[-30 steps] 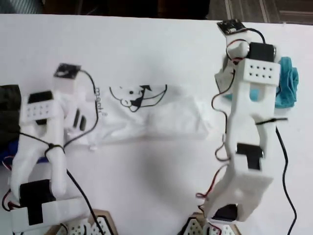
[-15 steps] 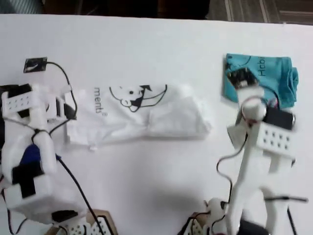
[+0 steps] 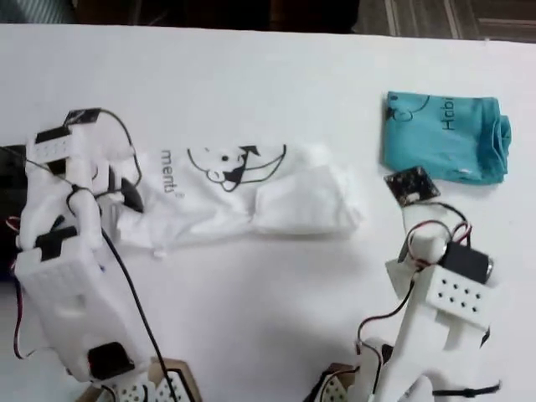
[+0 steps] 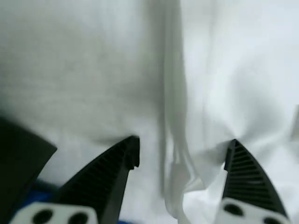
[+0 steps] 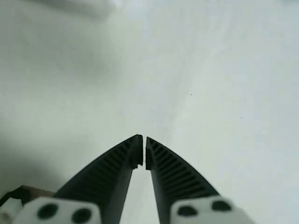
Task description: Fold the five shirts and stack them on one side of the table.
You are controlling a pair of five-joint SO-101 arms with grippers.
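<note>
L wrist view had the left pincer (image 4: 183, 144) spread apart over a crease at the white shirt's (image 4: 224, 70) end. High view had that shirt part-folded mid desk (image 3: 251, 75), w/ a folded teal shirt (image 3: 444, 138) well apart at the far right. R wrist view had the right pincer (image 5: 142, 140) closed together over bare desk; the left arm partly hid a dark cloth (image 3: 10, 167).

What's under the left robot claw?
The left gripper hangs open over the white shirt, at a wrinkled fold. Beside it a dark cloth pokes out; the left arm covers most of it. Whatever lies beneath the shirt is covered.
</note>
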